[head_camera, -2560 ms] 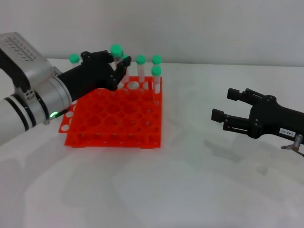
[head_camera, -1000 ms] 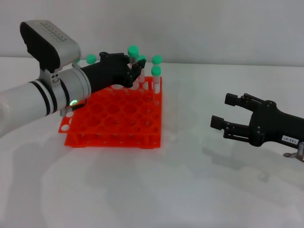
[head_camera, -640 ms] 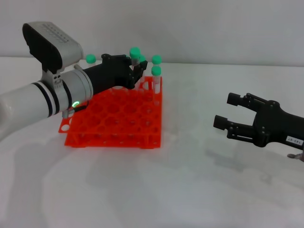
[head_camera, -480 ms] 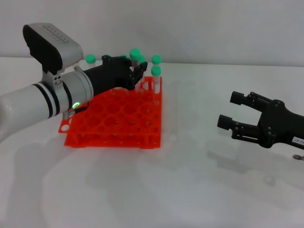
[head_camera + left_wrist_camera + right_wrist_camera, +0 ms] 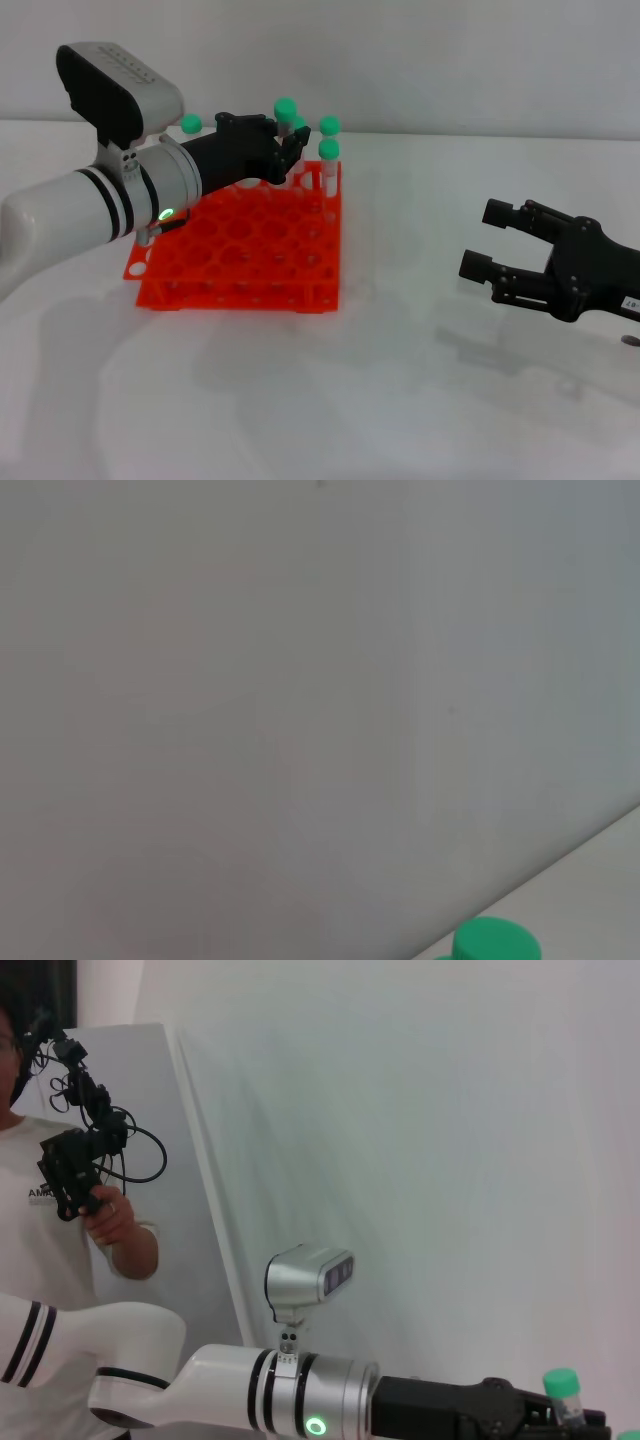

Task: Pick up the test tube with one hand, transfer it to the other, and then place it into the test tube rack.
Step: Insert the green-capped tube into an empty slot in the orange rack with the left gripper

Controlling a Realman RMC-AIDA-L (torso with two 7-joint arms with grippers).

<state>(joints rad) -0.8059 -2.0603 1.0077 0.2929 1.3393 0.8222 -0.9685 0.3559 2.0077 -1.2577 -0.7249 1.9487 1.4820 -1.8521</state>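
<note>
The orange-red test tube rack (image 5: pixel 236 292) stands at the left of the white table. My left gripper (image 5: pixel 281 150), on the silver-grey forearm, is shut on the test tube (image 5: pixel 286 112) and holds it upright over the rack's back row, its green cap above the fingers. In the right wrist view the same tube (image 5: pixel 564 1388) shows at the tip of the left gripper. A green cap (image 5: pixel 495 942) shows in the left wrist view. My right gripper (image 5: pixel 484 240), black with a white label, is open and empty above the table at the right.
Other green-capped tubes stand in the rack's back row and right side (image 5: pixel 329 150), close to the held tube, and one at the back left (image 5: pixel 190 124). A person holding a black device (image 5: pixel 85 1175) shows in the right wrist view.
My left gripper has carried the tube to the right along the rack's back row. My right gripper has drawn back to the right and a little higher, still open.
</note>
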